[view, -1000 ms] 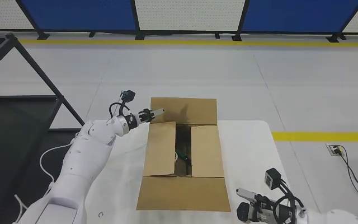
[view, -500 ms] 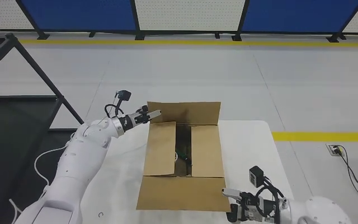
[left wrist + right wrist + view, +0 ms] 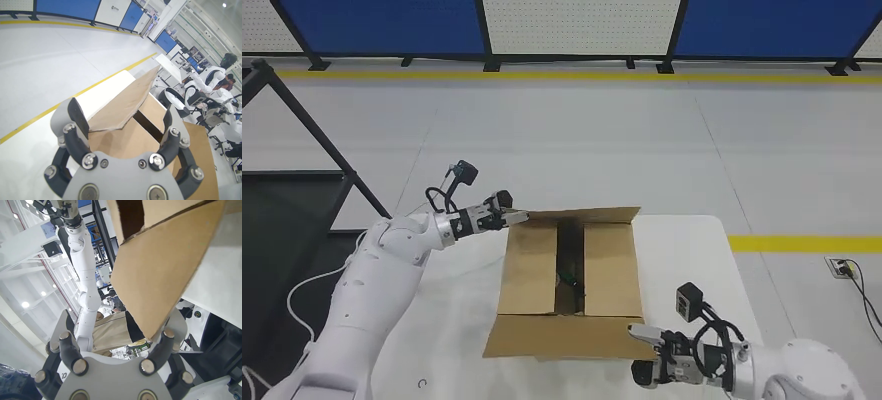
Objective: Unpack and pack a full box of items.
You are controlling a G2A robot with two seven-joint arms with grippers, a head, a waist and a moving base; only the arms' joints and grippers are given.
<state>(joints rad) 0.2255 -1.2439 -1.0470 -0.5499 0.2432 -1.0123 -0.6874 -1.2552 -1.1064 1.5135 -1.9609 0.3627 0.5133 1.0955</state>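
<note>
Box [image 3: 567, 285], centre of surface [image 3: 687, 250]. Left claw [image 3: 510, 214], wide, straddles far flap [image 3: 582, 214] corner at 11 o'clock; right claw [image 3: 642, 342], wide, near flap [image 3: 557, 337] corner at 5 o'clock. Advised: pinch squarely before swinging flaps.

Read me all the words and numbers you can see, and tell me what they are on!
Nothing here is clear enough to read.
Cardboard box: no words on it.
White wall panel: a small dark logo, too small to read.
Wall sign: blurred, unreadable.
Beige cloth: tiny sideways lettering, too small to read.
</note>
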